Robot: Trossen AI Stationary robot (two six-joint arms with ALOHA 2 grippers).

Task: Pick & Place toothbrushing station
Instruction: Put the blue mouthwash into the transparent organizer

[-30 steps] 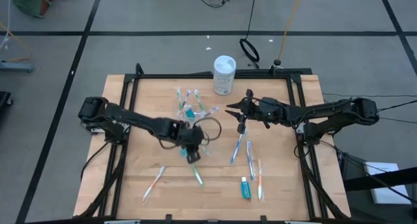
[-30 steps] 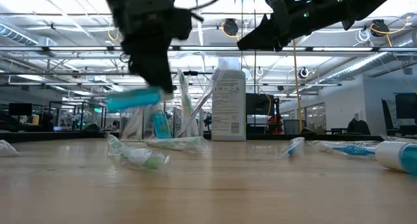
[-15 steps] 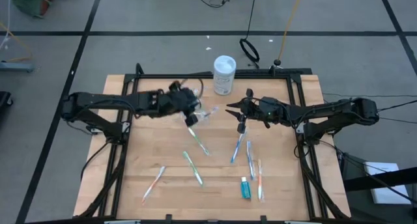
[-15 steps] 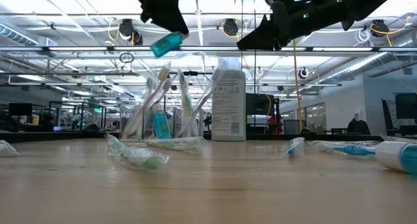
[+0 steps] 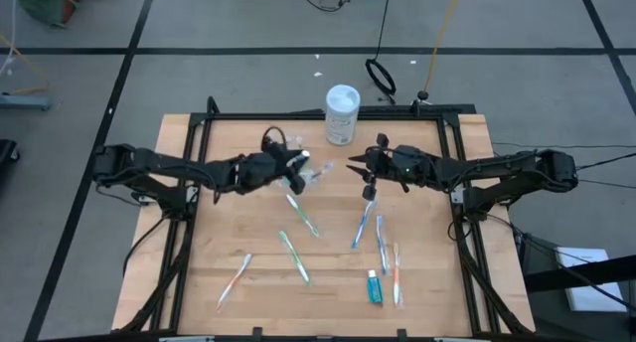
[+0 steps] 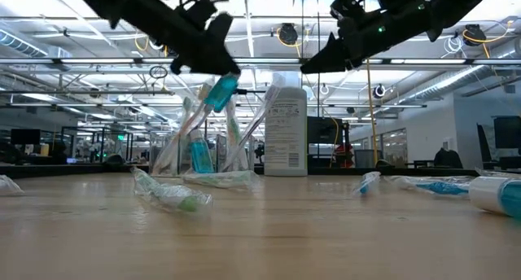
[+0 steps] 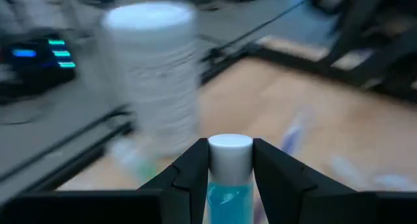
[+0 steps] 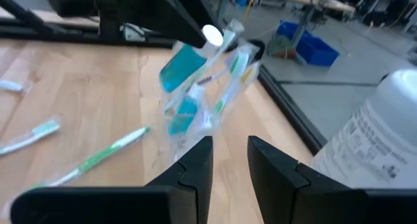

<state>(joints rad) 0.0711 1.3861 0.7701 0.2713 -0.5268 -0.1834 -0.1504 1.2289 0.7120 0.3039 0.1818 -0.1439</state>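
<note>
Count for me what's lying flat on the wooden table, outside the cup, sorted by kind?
Toothbrushes: 6
Toothpaste tubes: 1
Total: 7
Left out: the teal tube gripped in the left arm's jaws, up in the air.

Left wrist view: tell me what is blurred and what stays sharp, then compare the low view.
Left wrist view: the white bottle and table behind smear with motion, while the toothpaste tube in the left gripper is crisp. Low view: bright ceiling lights backlight both arms into dark silhouettes.
</note>
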